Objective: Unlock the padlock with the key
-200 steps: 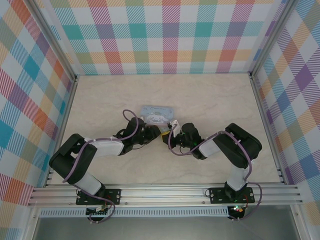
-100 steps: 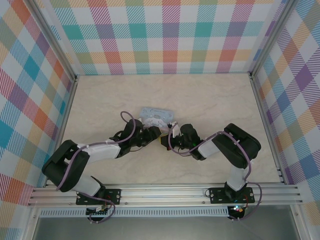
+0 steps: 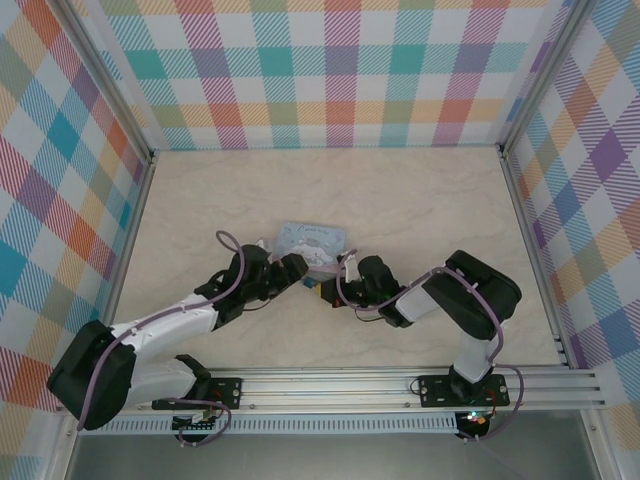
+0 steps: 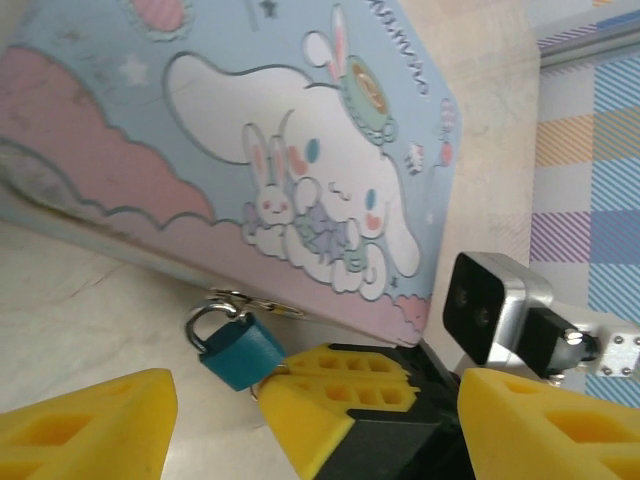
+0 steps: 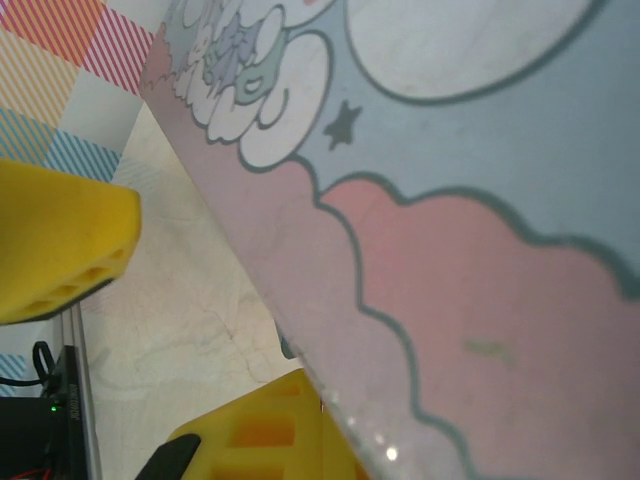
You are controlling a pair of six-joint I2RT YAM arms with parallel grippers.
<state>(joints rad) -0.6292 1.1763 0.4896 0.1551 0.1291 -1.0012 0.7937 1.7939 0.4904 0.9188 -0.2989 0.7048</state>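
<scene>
Padlock (image 4: 238,348) looks tiny, light and slippery; pinch its teal body. Left end effector (image 4: 315,390) and right end effector (image 5: 180,330) both gape wide.

Padlock (image 4: 238,350) underside hidden; tin (image 4: 150,150) cropped.

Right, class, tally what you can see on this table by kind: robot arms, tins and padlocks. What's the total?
Robot arms: 2, the left arm and the right arm
Tins: 1, the pale blue cartoon tin
Padlocks: 1, the teal padlock
Total: 4
</scene>
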